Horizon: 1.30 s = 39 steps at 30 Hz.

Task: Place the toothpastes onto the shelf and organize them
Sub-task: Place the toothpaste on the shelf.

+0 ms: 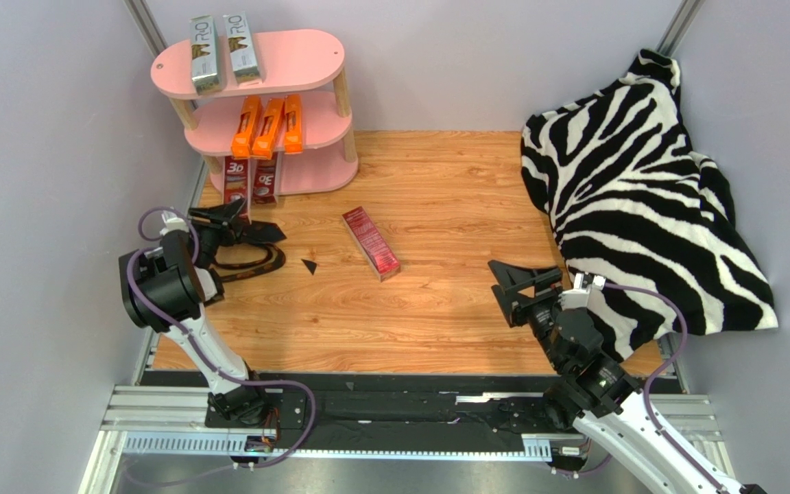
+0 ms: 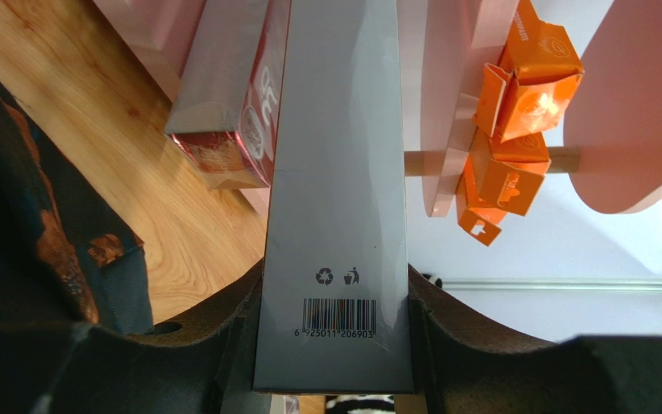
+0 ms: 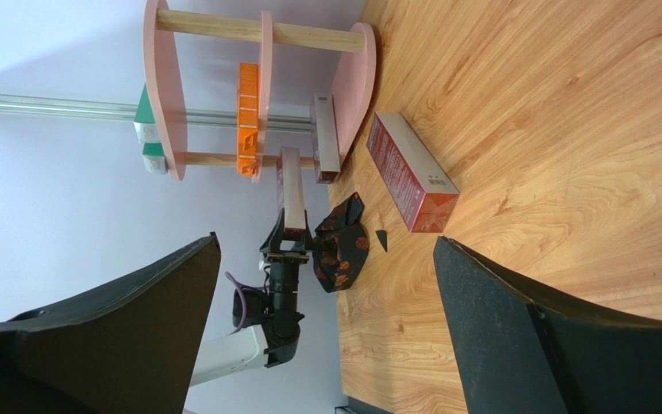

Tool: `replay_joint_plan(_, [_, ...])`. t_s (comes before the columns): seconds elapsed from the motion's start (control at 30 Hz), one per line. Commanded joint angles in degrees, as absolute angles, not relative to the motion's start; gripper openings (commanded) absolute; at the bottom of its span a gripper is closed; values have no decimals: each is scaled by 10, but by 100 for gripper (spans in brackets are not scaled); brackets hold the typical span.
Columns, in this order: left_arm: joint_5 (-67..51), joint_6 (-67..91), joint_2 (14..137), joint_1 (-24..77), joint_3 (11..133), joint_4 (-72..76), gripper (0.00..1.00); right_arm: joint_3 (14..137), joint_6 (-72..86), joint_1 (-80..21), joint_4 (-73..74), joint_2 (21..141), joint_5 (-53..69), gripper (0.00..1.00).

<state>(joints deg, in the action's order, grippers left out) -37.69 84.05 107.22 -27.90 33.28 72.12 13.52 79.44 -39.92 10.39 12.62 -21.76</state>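
The far end of the dark red carton [image 2: 336,172] runs off my left wrist view. My left claw [image 2: 334,302] grips it, fingers narrow. Just left of it lies a second red carton [image 2: 222,86]; beyond, the pink shelf [image 2: 637,129] with orange cartons [image 2: 524,86]. My right claw [image 3: 326,240] gapes wide, empty, a third red carton [image 3: 412,177] ahead on the table [image 3: 567,129].

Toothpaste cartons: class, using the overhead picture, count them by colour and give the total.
Silver-grey toothpaste cartons: 2
Orange toothpaste cartons: 3
Dark red toothpaste cartons: 3
Total: 8
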Motion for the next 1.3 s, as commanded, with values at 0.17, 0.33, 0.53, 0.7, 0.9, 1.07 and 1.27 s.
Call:
replay_joint_plan(0.17, [-344,823,1113,-285,389,806,35,134,790,-397,113,105,-221,100])
replay_joint_plan(0.33, [-339,846,1171,-283,423,807,36,140,781,-397,126,101,-218,100])
replay_joint_plan(0.53, [-337,836,1223,-273,474,752,38,138,780,-397,127,103,-220,100])
replay_joint_plan(0.7, [-338,806,1233,-258,502,707,40,142,770,-397,134,99,-219,100])
replay_joint_plan(0.9, [-341,807,1248,-243,544,636,47,140,768,-397,137,92,-221,100])
replay_joint_plan(1.07, [-330,809,1264,-244,547,624,57,141,766,-398,150,82,-221,100])
replay_joint_plan(1.27, [-332,792,1263,-246,556,597,66,144,764,-397,171,67,-221,100])
